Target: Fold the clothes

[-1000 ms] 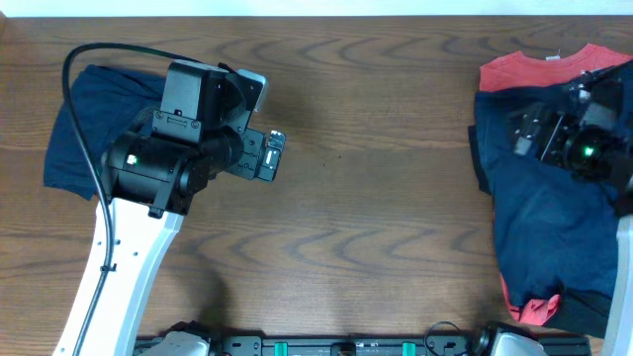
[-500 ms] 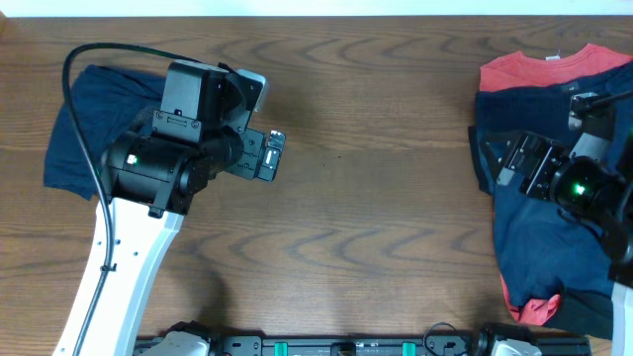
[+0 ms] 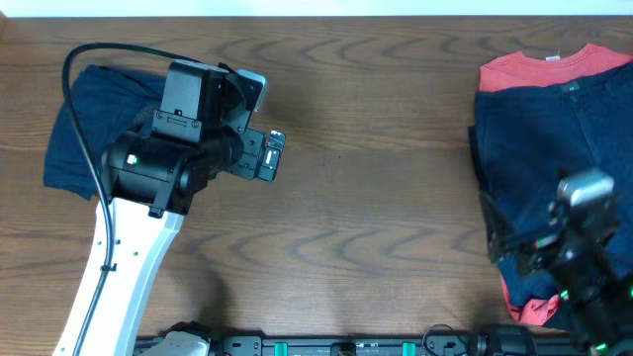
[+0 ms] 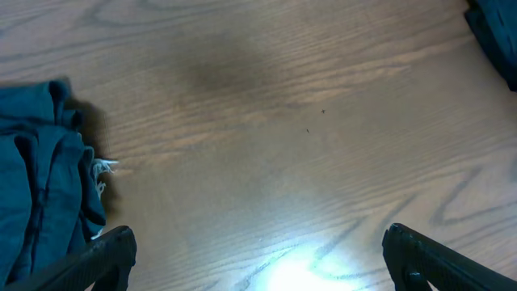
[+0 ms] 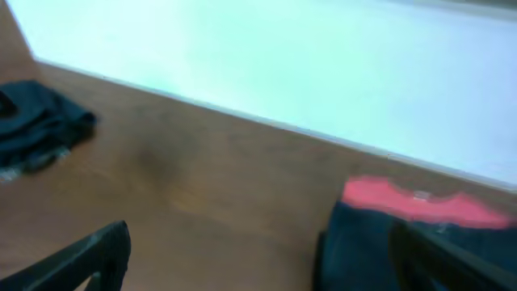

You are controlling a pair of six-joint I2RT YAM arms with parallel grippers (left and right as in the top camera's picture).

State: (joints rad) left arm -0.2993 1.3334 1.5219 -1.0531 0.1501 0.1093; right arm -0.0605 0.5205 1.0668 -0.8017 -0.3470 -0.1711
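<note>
Both my hands are spread and empty. My left gripper [image 4: 258,242] is over bare table [image 4: 283,121] beside the bundled navy garment [image 3: 74,129]. My right gripper [image 5: 260,238] is near the navy trousers [image 3: 554,138], which lie on the red shirt [image 3: 549,69] (table's right edge). Risk: my pinch bites both layers and drags the red one along.

Left arm [image 3: 119,262]: long smooth white link, topped by a bulky black cylindrical joint housing [image 3: 158,168] carrying one small green indicator light [image 3: 132,158]. A black cable [image 3: 65,81] arcs out from the housing and runs down along the white link. A grey-and-black camera block [image 3: 247,91] sits at the wrist. Left gripper [image 3: 269,156]: black, with a small white label; its fingers [image 4: 97,259] are matte black.

Right arm [image 3: 584,257]: black, blurred, with a grey block [image 3: 587,188] on top and a green light [image 3: 565,294]. Its fingers [image 5: 89,255] are dark; detail is not legible.

Base rail [image 3: 346,346]: black with green marks.
</note>
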